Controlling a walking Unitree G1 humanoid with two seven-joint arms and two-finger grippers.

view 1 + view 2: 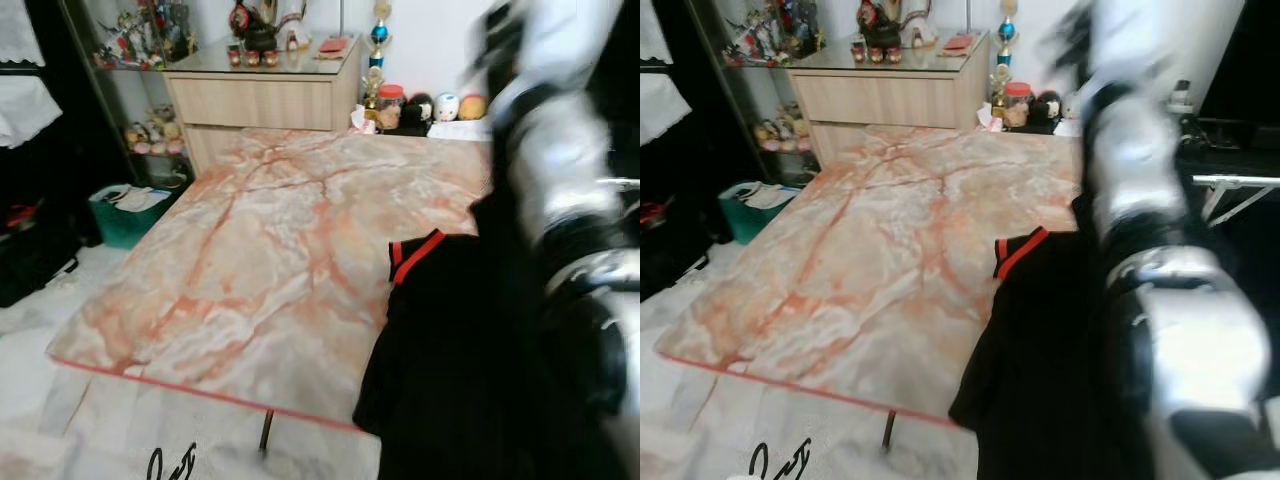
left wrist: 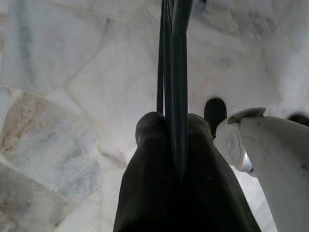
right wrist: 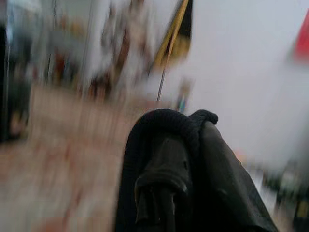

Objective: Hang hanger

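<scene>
Hanging has not begun: left gripper pinches the thin dark hanger above marble floor, right gripper clamps black garment (blurred), no rail visible.

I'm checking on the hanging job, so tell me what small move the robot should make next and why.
Probably bring the hanger up toward the garment's collar. The left gripper is shut on the thin dark hanger down over the floor, while the right gripper is shut on a fold of the black garment hanging off the marble-patterned table. The two look apart.
</scene>
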